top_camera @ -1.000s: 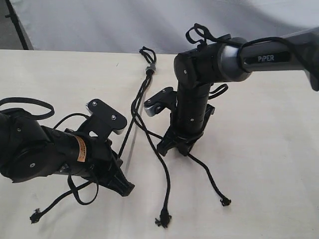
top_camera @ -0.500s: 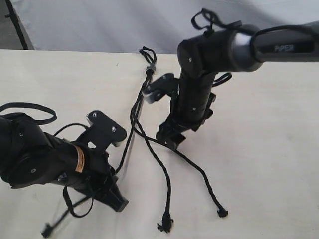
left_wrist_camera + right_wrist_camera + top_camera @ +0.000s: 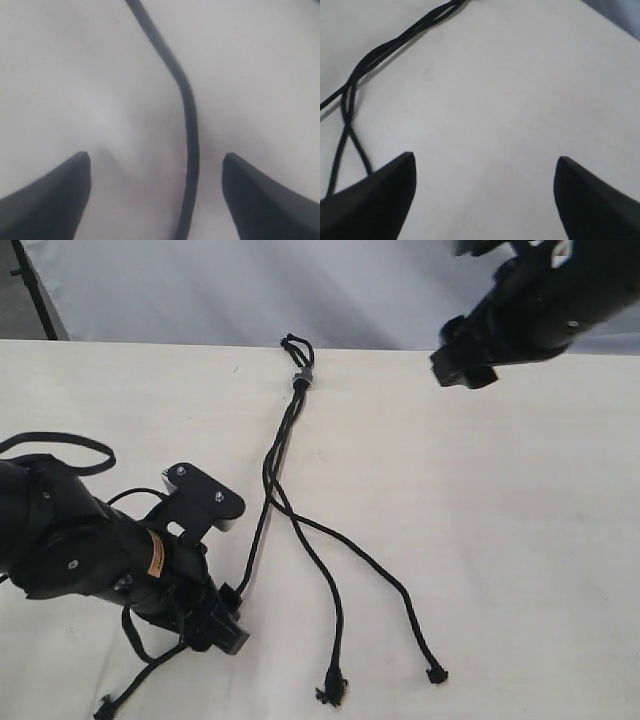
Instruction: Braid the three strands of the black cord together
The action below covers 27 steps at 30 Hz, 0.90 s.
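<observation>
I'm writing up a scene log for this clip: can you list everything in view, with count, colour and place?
thin matte black rope cord: one, black, lying mid-table, twisted below its knot
small knot with short loop: one, black, far table edge
loose strands: three, black, fanning towards the near edge
flat cream table: one, cream, under everything
plain grey backdrop: one, grey, behind the table
left gripper: one, black, open, straddling one strand
right gripper: one, black, open, far right, clear of the cord
</observation>
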Each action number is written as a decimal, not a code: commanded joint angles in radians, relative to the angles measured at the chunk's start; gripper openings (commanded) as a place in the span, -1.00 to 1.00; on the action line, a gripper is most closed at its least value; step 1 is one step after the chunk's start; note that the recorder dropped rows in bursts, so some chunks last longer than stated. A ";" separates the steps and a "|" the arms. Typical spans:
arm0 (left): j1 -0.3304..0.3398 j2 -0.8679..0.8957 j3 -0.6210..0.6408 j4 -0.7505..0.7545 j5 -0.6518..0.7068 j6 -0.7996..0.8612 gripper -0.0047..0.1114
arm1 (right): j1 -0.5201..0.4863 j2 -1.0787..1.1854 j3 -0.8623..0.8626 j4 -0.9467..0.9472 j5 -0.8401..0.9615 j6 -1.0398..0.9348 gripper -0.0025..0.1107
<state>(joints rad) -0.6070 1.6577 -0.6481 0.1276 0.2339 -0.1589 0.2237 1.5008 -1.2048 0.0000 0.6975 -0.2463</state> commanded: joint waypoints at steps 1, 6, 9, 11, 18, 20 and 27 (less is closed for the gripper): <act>-0.019 -0.039 -0.086 -0.077 0.075 -0.027 0.27 | -0.105 -0.118 0.215 0.000 -0.292 0.051 0.31; -0.137 -0.013 -0.242 -0.092 0.175 -0.017 0.27 | -0.202 -0.148 0.383 0.000 -0.536 0.051 0.31; -0.205 0.073 -0.349 -0.092 0.238 -0.017 0.27 | -0.231 -0.134 0.414 0.000 -0.569 0.051 0.31; -0.230 0.152 -0.417 -0.092 0.287 -0.030 0.27 | -0.233 -0.127 0.417 0.000 -0.592 0.051 0.31; -0.257 0.336 -0.562 -0.109 0.377 -0.075 0.27 | -0.233 -0.126 0.415 0.000 -0.610 0.051 0.31; -0.257 0.365 -0.580 -0.109 0.392 -0.075 0.27 | -0.233 -0.126 0.415 0.000 -0.610 0.051 0.31; -0.257 0.385 -0.580 -0.105 0.462 -0.044 -0.24 | -0.233 -0.125 0.415 0.000 -0.612 0.052 0.31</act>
<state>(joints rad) -0.8576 2.0215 -1.2361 0.0297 0.6392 -0.2224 -0.0029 1.3744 -0.7934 0.0000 0.0995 -0.2014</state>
